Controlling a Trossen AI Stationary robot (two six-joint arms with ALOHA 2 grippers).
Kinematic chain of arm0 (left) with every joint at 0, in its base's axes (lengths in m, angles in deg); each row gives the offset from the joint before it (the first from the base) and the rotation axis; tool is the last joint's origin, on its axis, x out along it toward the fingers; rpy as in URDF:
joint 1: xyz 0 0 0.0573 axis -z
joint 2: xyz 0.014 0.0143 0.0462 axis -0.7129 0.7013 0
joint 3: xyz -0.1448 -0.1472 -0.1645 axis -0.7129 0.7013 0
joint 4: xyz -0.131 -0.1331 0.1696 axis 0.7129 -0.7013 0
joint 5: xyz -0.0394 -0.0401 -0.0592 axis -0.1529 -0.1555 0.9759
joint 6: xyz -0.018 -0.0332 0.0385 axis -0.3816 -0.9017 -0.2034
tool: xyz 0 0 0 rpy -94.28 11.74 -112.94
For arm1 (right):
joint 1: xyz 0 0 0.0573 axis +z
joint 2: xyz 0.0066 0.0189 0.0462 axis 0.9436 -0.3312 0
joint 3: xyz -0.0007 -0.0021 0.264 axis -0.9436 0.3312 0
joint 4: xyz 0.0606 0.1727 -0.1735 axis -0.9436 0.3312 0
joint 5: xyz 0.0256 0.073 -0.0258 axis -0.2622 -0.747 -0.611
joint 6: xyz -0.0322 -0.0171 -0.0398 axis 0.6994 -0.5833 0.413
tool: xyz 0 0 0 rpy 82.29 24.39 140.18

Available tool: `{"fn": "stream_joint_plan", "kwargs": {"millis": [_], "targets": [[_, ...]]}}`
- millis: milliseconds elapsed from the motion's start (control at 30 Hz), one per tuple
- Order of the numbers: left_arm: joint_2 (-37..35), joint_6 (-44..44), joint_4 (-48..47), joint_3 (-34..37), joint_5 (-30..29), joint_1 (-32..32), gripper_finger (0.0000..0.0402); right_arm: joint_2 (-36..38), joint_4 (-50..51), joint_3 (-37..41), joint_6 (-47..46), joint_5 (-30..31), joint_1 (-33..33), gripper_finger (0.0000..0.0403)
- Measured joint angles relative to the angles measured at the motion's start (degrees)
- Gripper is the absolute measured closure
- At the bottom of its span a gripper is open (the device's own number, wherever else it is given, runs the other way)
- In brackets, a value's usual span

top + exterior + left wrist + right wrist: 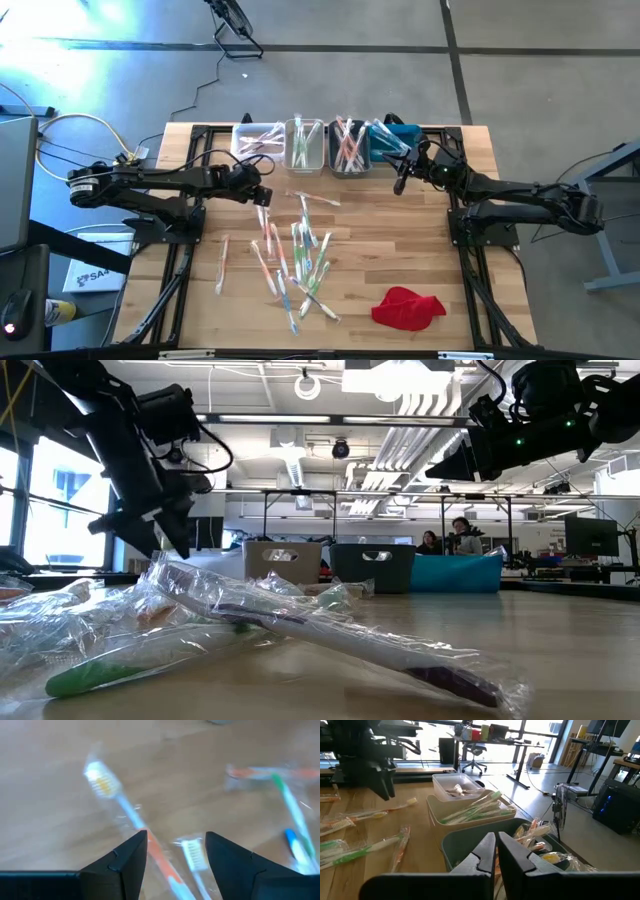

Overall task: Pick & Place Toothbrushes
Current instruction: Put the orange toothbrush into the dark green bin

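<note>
- Left claw (262, 193) is reaching in from the left, hanging just above the worktop (400, 250) with its fingers (125, 865) half open and nothing between them. An orange-handled brush (150, 845) lies right below it.
- Right claw (399, 184) sits up at the far side by the blue bin (349, 147), fingers pinched together, holding nothing that I can see.
- Most of the toothbrushes (295, 260) are scattered in a loose pile mid-worktop, still in clear wrappers. Some are already sorted in the bins along the far edge.
- White bin (454, 785) and beige bin (470, 815) sit left of the grey one, blue bin (392, 140) to its right.
- Red cloth (408, 307) is near the front right, well apart from the pile.
</note>
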Motion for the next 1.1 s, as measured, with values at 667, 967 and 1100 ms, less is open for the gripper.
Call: {"fn": "stream_joint_plan", "kwargs": {"millis": [667,967,1100], "targets": [[5.19,-4.35,-0.93,0.02,-3.74,0.04,0.0203,0.0,0.02,0.0,0.01,-0.17,0.0,0.0391],[11.79,-5.35,1.7,-0.04,-4.19,0.09,0.0203,0.0,0.02,0.0,0.01,-0.17,0.0,0.0391],[12.37,-5.39,3.68,-0.02,-4.86,0.07,0.0203,0.0,0.02,0.0,0.02,-0.17,0.0,0.0391]]}}
